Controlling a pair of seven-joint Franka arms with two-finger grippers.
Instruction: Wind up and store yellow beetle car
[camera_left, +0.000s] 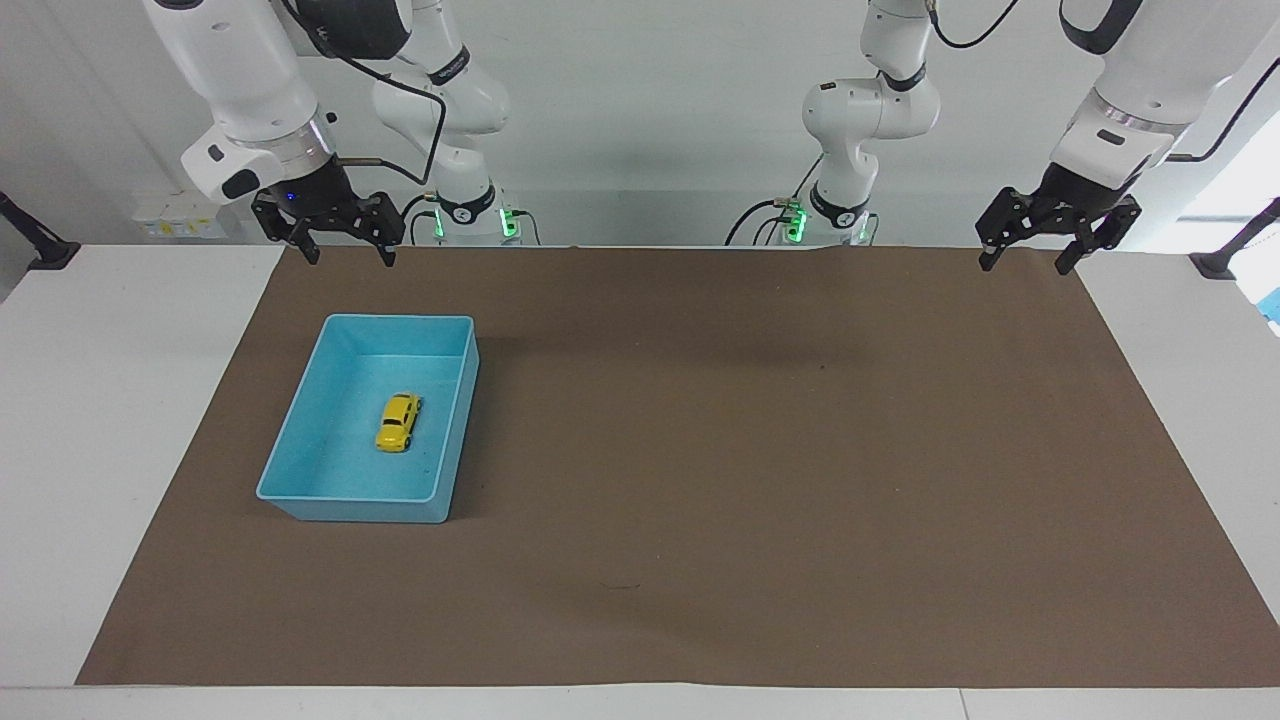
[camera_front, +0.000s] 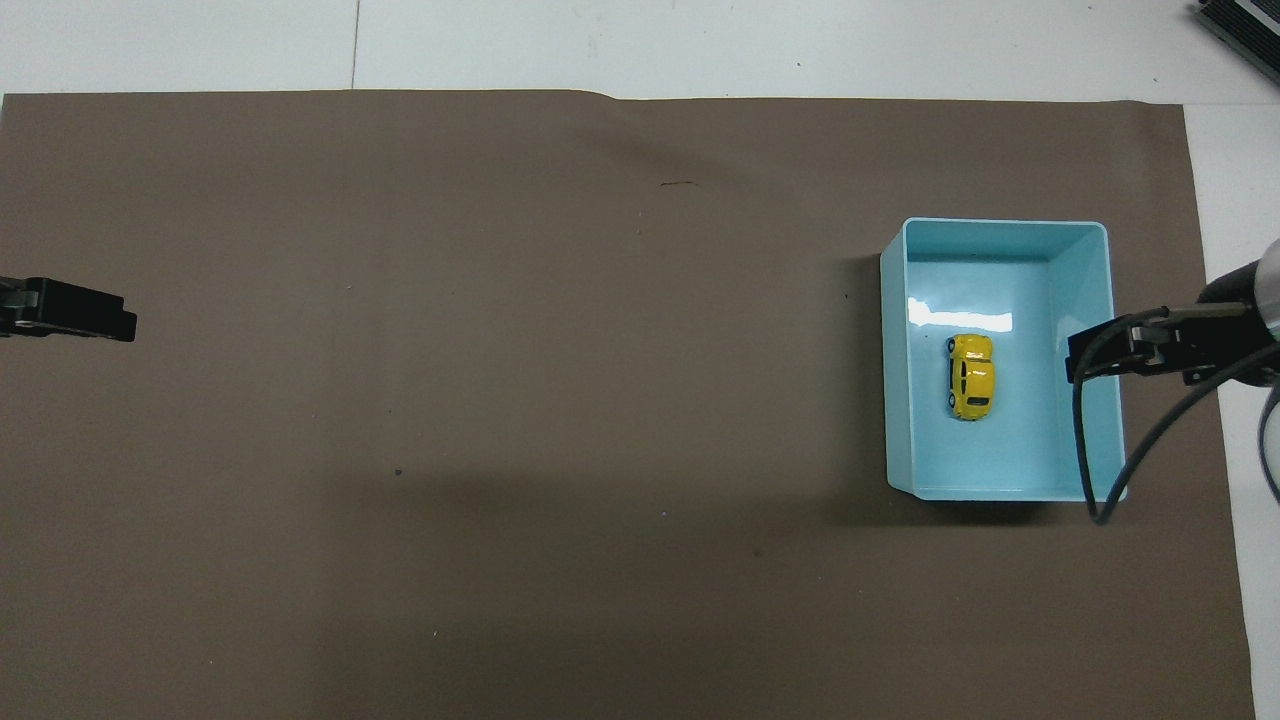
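Tiny bright yellow beetle-shaped toy car sits on its wheels on the floor of the light blue rectangular plastic bin, roughly mid-bin, touching no wall. The bin rests on the brown paper mat at the right arm's end of the white table.

Right gripper hangs in the air high above the bin — fingers spread wide, nothing between them. From overhead it overlaps the bin's outer side wall, but the facing view shows it raised and clear of the bin.

Left gripper waits above the mat at the left arm's end — jaws wide apart, empty.
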